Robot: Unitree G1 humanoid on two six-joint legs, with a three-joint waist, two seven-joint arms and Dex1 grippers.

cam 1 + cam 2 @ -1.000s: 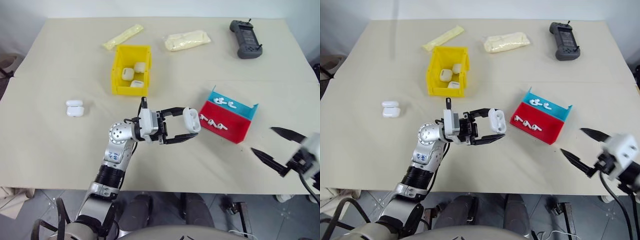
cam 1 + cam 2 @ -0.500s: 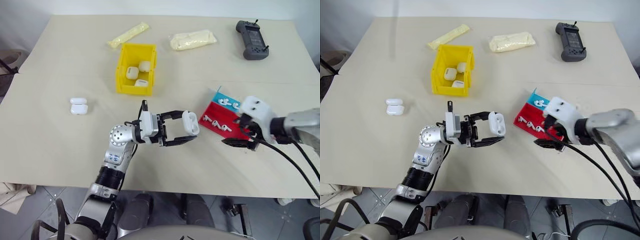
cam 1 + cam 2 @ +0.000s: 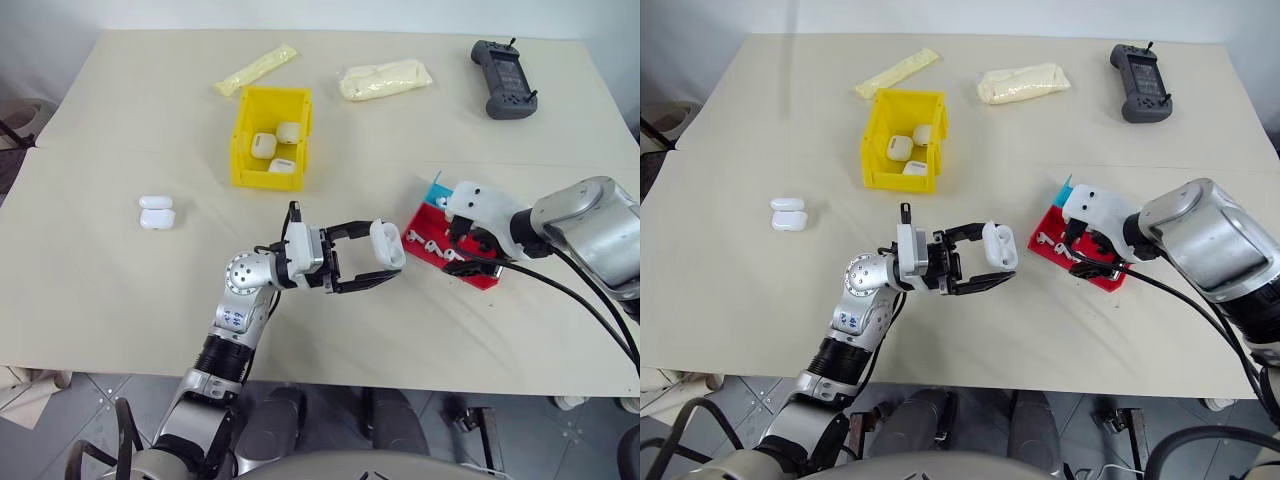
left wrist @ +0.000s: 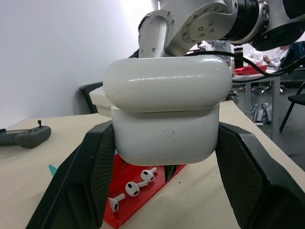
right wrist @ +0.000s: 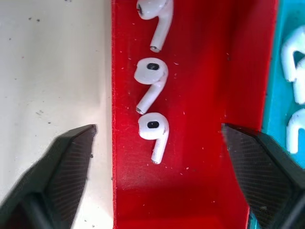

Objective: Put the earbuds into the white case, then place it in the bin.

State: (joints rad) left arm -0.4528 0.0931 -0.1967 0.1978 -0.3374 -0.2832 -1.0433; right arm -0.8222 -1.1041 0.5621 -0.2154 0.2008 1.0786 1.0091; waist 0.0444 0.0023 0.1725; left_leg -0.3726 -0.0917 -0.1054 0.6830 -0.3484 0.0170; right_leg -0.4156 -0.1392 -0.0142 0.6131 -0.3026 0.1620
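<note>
While the left gripper [image 3: 385,262] sits near the middle of the frame, it's clamped on the white case [image 3: 386,243], one black finger on each side, lid open, case held up off the table [image 3: 110,300]. Over on the right, the right gripper [image 5: 157,143] hangs over the red half of the red-and-blue tray [image 3: 478,275], pointing down into it with its jaws spread wide and nothing between them. From the right wrist camera one fingertip sits outside the tray's red wall over the bare table and the other near the red/blue divider, with three earbuds [image 5: 153,131] lying in a row in the red compartment between them, stems visible, none touched as far as I can tell. More earbuds are in the blue compartment [image 5: 291,90]. The yellow bin [image 3: 244,140] is in the upper middle-left, well apart from both grippers, with three white cases already inside. Another open white case lies on the table at the left [image 3: 155,213]. Along the top edge are two pale yellow packets [image 3: 254,69] and a dark grey handheld controller [image 3: 503,78] at upper right.
</note>
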